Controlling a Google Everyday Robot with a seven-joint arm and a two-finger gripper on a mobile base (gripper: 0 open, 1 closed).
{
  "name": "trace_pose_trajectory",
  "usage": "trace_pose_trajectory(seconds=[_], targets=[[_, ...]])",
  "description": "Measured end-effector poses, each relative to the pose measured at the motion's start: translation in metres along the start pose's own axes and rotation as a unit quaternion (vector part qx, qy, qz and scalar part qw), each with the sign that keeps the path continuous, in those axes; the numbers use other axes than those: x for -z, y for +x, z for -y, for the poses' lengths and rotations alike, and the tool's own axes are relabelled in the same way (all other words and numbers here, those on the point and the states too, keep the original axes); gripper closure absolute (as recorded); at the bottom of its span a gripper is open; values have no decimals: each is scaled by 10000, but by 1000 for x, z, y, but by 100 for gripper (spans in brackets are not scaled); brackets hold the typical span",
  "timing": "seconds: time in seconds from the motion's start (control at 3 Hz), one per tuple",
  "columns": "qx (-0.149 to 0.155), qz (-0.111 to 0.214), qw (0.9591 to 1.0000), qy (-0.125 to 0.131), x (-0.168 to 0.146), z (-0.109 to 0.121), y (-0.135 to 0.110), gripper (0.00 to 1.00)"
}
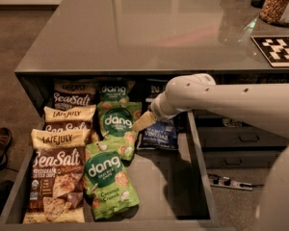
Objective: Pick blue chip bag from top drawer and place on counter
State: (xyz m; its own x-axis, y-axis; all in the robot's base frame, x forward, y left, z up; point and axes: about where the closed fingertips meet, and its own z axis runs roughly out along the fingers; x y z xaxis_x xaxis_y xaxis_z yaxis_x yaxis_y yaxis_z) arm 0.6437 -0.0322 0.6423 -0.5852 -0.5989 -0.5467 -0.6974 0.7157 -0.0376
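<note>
The top drawer [176,186] stands pulled open below the counter [135,28]. The blue chip bag [162,134] stands upright at the drawer's back right, its upper part hidden by my arm. A second navy bag [156,88] shows only its top edge behind it. My gripper [143,121] reaches in from the right and hangs just above the blue bag's upper left corner, next to a green dang bag [116,121]. Its tan tip points down and to the left. It holds nothing that I can see.
Green dang bags [106,177] fill the drawer's middle and brown Late July Sea Salt bags [58,177] its left. Narrower drawers with bar handles [241,138] sit to the right. A jar [279,4] and a black-and-white tag [279,49] are on the counter. A power strip [231,183] lies on the floor.
</note>
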Motion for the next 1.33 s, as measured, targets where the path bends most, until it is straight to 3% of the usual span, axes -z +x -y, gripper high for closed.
trace_pose_trajectory(seconds=[0.33,1.0,1.33], targets=[[135,-226,9992,307,-12,-6,4,0],[50,-457,9964,711,-24,2,12,0],[-12,-456,9964,721,-24,1,12,18]])
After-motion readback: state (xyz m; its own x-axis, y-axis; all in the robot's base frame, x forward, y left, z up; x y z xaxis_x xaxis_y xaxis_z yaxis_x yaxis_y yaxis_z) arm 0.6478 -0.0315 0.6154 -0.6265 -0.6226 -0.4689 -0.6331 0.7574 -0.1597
